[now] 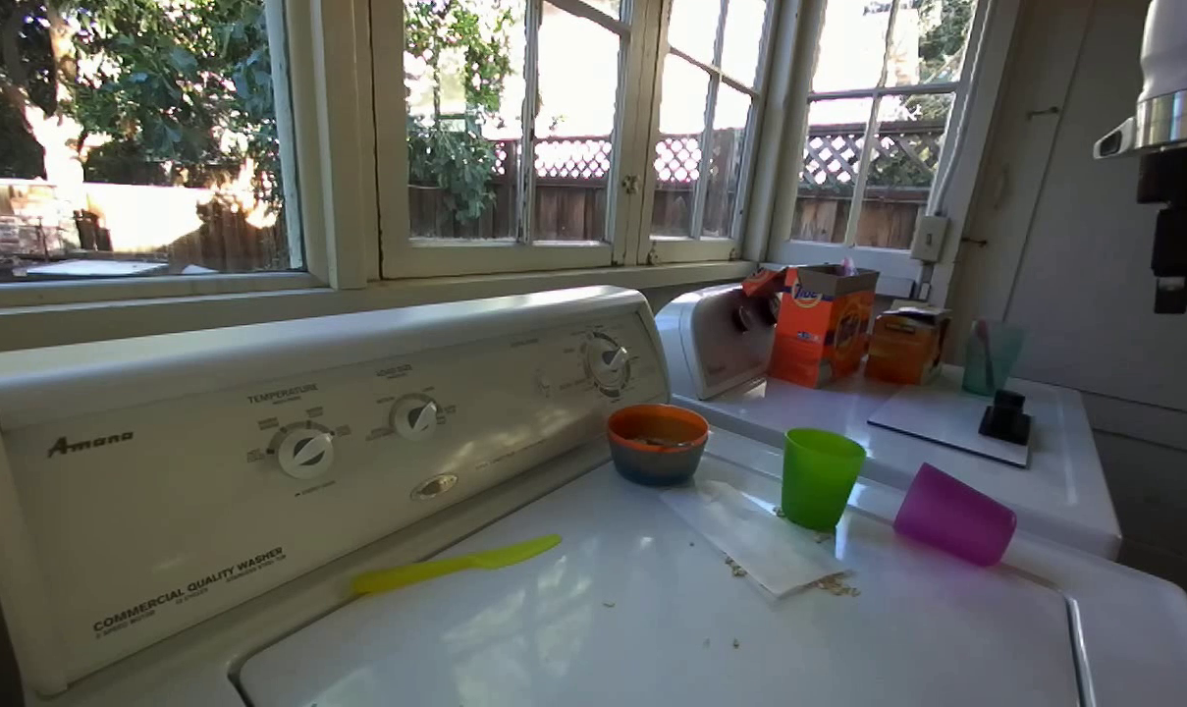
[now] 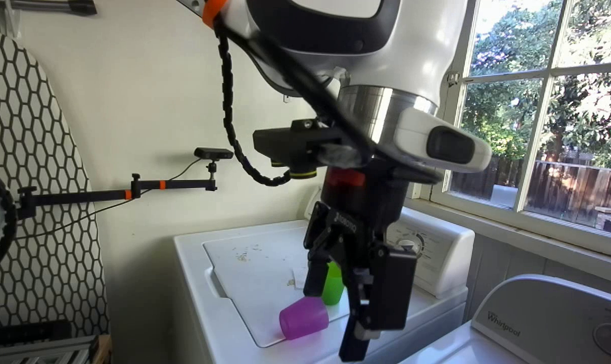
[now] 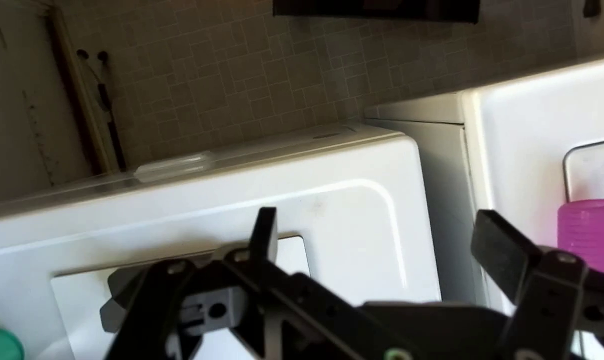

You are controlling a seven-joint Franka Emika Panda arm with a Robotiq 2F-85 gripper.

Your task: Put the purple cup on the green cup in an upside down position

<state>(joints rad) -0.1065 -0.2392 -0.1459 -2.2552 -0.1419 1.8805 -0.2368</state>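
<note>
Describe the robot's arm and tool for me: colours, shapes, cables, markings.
The arm is glossy white and rounded, with a dark curved panel, an orange band and a silver metal collar. A black segmented cable loops beside it. The tool is black and angular, with two jointed fingers, small grey fittings and pale lettering on its side.

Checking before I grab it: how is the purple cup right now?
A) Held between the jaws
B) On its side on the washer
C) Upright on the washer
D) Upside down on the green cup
B: in an exterior view the purple cup lies on its side on the washer, apart from the upright green cup.
</note>
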